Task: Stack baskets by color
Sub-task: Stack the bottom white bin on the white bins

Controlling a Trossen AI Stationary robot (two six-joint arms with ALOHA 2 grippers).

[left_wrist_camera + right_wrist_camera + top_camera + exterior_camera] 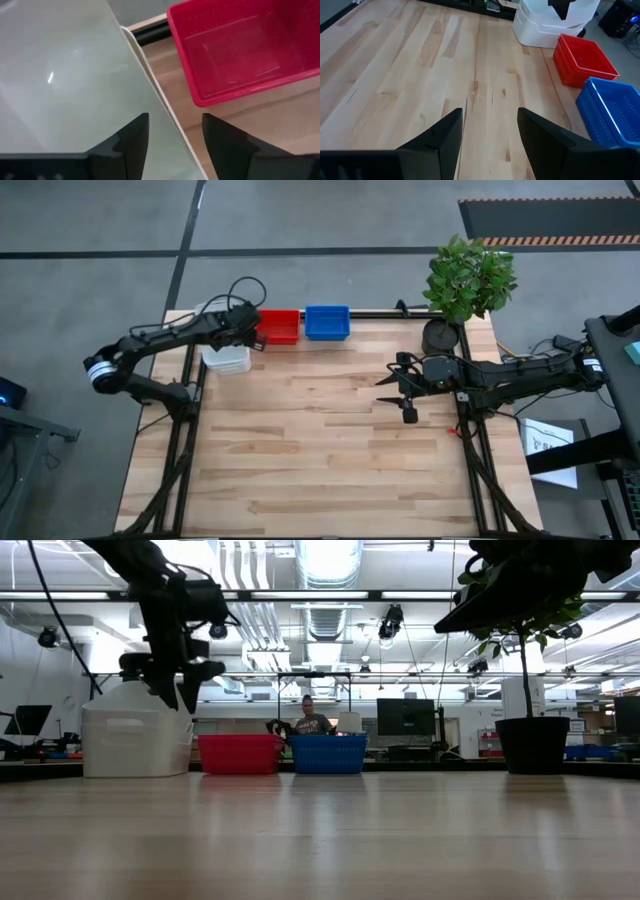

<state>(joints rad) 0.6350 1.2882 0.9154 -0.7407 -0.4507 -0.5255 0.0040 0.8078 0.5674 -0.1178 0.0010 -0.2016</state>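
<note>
Left gripper [172, 145] above the white stack, fingers spread and holding nothing!

Its fingers [131, 145] hang over the right-hand rim of the white baskets [226, 358], just clear of it, at the table's [330, 440] far left corner. Just beside sit the red baskets [279, 326], then the blue baskets [327, 322], all in a row along the far edge. Right gripper [487, 137] waits spread and empty over bare wood, near the potted plant [466, 280].
</note>
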